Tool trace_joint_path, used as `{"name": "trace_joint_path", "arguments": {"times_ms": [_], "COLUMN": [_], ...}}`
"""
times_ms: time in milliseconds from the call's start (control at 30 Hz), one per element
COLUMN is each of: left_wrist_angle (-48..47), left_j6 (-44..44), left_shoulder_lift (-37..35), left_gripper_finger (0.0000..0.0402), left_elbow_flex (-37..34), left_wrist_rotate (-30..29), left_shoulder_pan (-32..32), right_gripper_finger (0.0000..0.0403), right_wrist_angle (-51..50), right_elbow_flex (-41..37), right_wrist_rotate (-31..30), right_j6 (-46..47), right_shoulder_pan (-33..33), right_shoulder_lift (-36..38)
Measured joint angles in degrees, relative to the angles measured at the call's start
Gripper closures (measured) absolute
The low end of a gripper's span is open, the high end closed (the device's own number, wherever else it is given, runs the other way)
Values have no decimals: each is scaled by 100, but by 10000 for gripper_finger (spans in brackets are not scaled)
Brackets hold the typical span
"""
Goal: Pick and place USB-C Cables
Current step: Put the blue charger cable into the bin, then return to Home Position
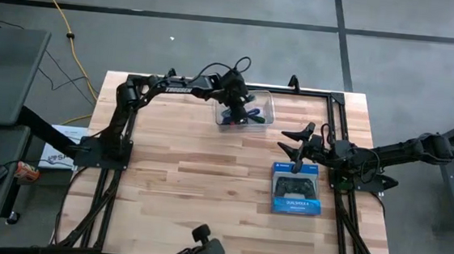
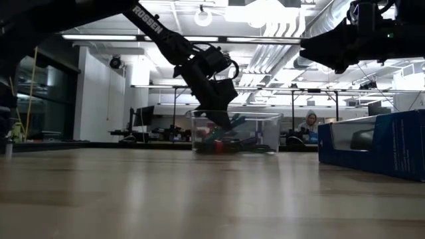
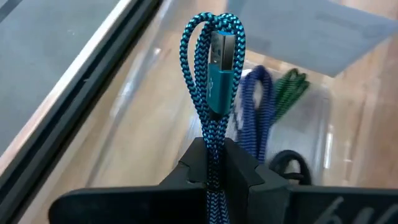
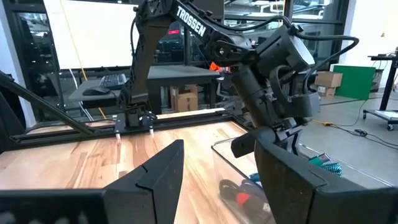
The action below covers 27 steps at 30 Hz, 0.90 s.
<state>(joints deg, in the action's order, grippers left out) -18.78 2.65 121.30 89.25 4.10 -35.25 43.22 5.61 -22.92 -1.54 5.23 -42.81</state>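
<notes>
The bright cyan cable bundle [image 3: 214,68] sits in my left gripper [image 3: 214,152], which is shut on it over the clear tub [image 1: 263,105] near the table's far edge. In the low view that gripper [image 2: 222,121] reaches below the tub's rim [image 2: 265,115]. On the tub floor lie the dark purple bundle [image 3: 254,112], the green one [image 3: 290,89] and a black one [image 3: 290,165], whose red band [image 4: 242,199] shows in the right wrist view. My right gripper [image 1: 297,142] hangs open to the right of the tub, above the blue box. My left gripper pinches the cyan bundle's doubled strands [image 3: 214,127] between its two fingers. The looped end and a metal plug [image 3: 221,48] stick out past the fingertips. The fingers come from above, slanting down into the tub. Whether the loop touches the tub floor, I cannot tell.
A blue box picturing a black game controller [image 1: 295,189] lies on the table's right half, below my right gripper. Black frame bars [image 1: 336,127] run along the table's far and side edges. Bare wood stretches across the middle and near part [image 1: 198,181].
</notes>
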Motion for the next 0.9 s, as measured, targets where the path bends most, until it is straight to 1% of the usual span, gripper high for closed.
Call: {"name": "trace_joint_path", "arguments": {"times_ms": [167,367,533,767,900], "left_wrist_angle": [-33,-123,-136,-150,-175], "left_j6": [155,162,139,44,37], "left_shoulder_lift": [0,0,0,-25,-295], "left_gripper_finger": [394,364,327,261,232], "left_elbow_flex": [0,0,0,0,-2], "left_wrist_rotate": [35,18,-72,-87,-59], "left_shoulder_pan": [63,93,125,125,123], "right_gripper_finger": [213,213,213,213,213], "right_wrist_angle": [-26,-24,-23,-22,-18], "right_elbow_flex": [0,0,0,0,0], "right_wrist_rotate": [0,2,2,4,7], "right_j6": [0,0,0,0,0], "right_shoulder_pan": [0,0,0,0,0], "right_shoulder_lift": [0,0,0,2,0]}}
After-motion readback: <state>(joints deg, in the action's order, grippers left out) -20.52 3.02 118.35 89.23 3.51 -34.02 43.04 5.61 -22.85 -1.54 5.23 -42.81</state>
